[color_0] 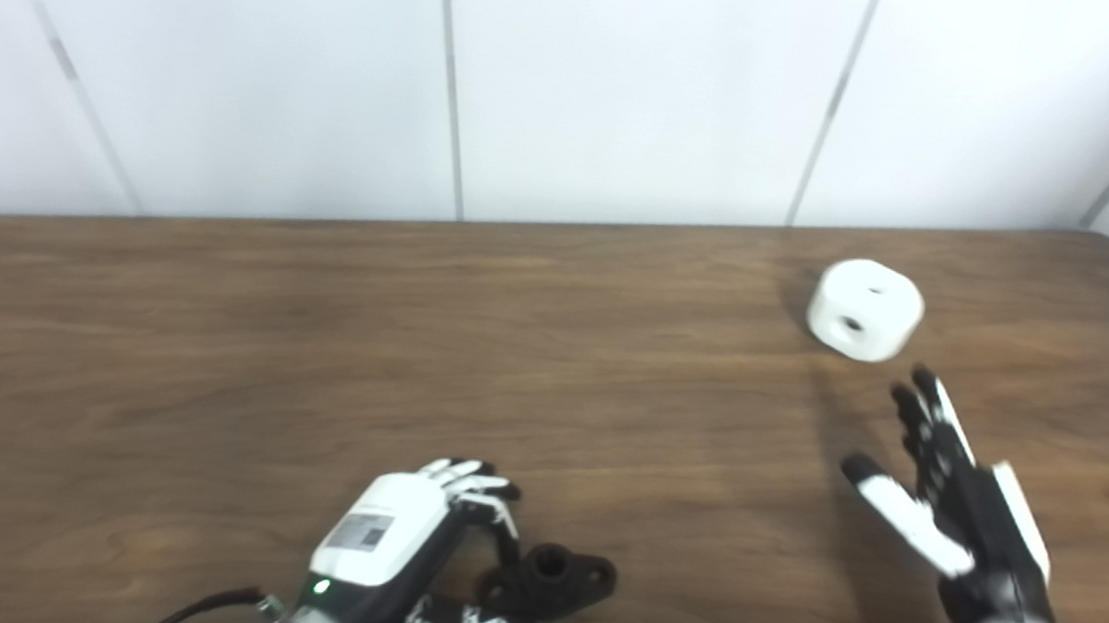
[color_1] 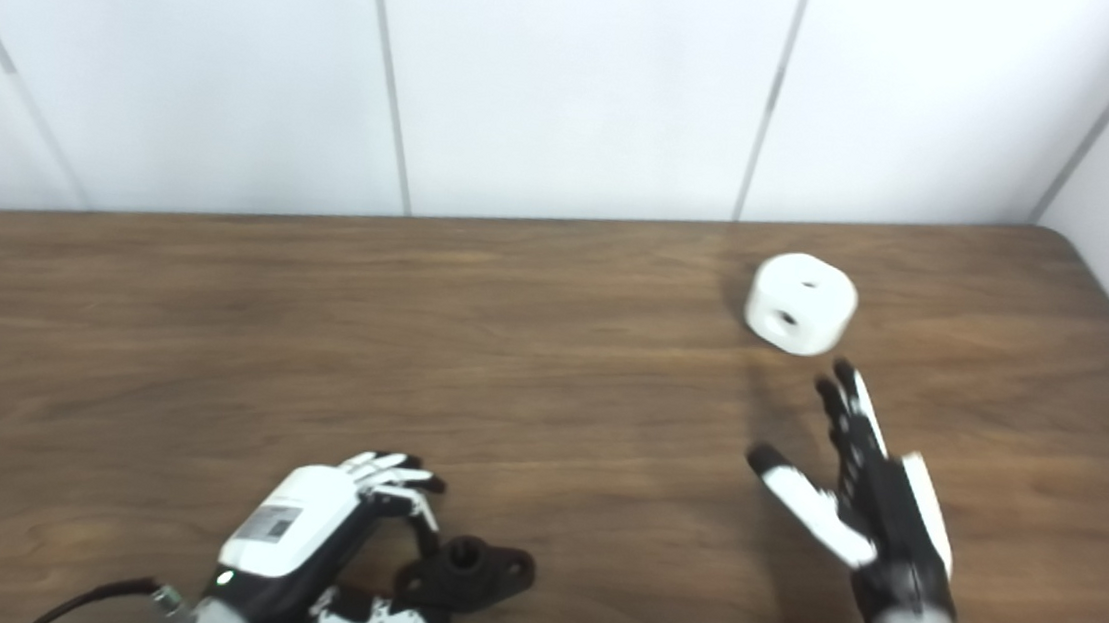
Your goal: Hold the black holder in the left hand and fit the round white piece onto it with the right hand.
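At the near left, the left hand (color_0: 393, 548) curls around the black holder (color_0: 551, 580) on the bench (color_0: 211, 342), though whether it grips firmly is unclear. Farther right, the right hand (color_0: 949, 507), spread and empty, should reach past its fingertips to the round white piece (color_0: 864, 308) at the far right, closing squarely around its sides.

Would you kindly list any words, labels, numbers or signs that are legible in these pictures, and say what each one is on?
No text can be read here.
Label on the back of the left hand: a small grey sticker, too blurred to read.
Round white piece: no marking, only holes.
Black holder: no marking visible.
Right hand: no marking visible.
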Controlling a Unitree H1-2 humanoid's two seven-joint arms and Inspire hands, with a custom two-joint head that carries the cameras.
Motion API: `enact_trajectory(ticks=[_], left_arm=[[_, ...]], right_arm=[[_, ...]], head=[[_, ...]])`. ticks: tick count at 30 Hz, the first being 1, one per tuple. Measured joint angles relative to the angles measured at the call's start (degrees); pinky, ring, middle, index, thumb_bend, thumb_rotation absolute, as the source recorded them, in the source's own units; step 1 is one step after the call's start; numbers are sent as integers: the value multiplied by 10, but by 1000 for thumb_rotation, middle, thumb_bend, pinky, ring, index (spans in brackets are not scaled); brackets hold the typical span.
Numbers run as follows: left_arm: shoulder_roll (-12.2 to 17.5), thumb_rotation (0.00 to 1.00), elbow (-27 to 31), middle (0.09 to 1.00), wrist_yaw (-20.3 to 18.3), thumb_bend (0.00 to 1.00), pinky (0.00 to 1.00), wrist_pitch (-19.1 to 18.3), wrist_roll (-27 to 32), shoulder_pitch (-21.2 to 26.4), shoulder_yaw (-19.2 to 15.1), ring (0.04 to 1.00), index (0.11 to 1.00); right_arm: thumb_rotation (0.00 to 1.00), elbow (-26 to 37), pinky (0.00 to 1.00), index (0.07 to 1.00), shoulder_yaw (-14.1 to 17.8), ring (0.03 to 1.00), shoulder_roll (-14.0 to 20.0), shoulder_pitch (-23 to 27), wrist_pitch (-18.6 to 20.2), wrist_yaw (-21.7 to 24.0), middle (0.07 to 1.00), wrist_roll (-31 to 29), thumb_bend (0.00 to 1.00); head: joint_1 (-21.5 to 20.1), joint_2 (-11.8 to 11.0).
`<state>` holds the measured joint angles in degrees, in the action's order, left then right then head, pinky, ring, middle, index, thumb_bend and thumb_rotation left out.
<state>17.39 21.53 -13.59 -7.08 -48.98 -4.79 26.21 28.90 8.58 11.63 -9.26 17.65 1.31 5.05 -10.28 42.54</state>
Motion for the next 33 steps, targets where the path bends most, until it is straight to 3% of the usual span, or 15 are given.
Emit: enact_trajectory(ticks=[8, 9, 11, 14, 16, 23, 29, 33], left_arm=[[2, 53, 0, 808, -1, 515, 896, 15, 7, -4, -11, 895, 489], [3, 53, -1, 807, -1, 515, 895, 19, 8, -4, -13, 894, 488], [6, 53, -3, 809, -1, 515, 899, 30, 15, -6, -19, 896, 488], [12, 53, -5, 811, -1, 515, 899, 40, 28, -8, -26, 895, 488], [13, 53, -5, 811, -1, 515, 898, 45, 31, -10, -30, 894, 488], [19, 52, -9, 805, 1, 516, 878, 67, 42, -15, -44, 885, 488], [21, 51, -10, 805, 0, 516, 877, 78, 54, -18, -55, 886, 488], [23, 52, -10, 804, 0, 516, 872, 81, 56, -19, -59, 887, 488]], right_arm=[[483, 5, 1000, 988, 3, 1000, 64, 65, 57, 7, 983, 92, 847], [470, 5, 918, 974, 0, 951, 72, 71, 67, 11, 952, 103, 864], [449, 4, 881, 965, -11, 934, 94, 88, 84, 26, 947, 129, 875], [410, 1, 964, 955, -17, 987, 118, 121, 92, 44, 987, 160, 889], [389, -10, 987, 948, -17, 998, 122, 143, 92, 54, 998, 175, 898], [406, -79, 930, 949, -32, 1000, 131, 214, 94, 110, 1000, 250, 910], [371, -152, 996, 935, -34, 1000, 132, 281, 95, 164, 1000, 301, 924], [355, -184, 1000, 909, -47, 1000, 132, 300, 95, 170, 1000, 326, 939]], head=[[-44, -11], [-59, -13], [-73, -17], [-89, -20], [-99, -24], [-138, -33], [-143, -29], [-149, -30]])
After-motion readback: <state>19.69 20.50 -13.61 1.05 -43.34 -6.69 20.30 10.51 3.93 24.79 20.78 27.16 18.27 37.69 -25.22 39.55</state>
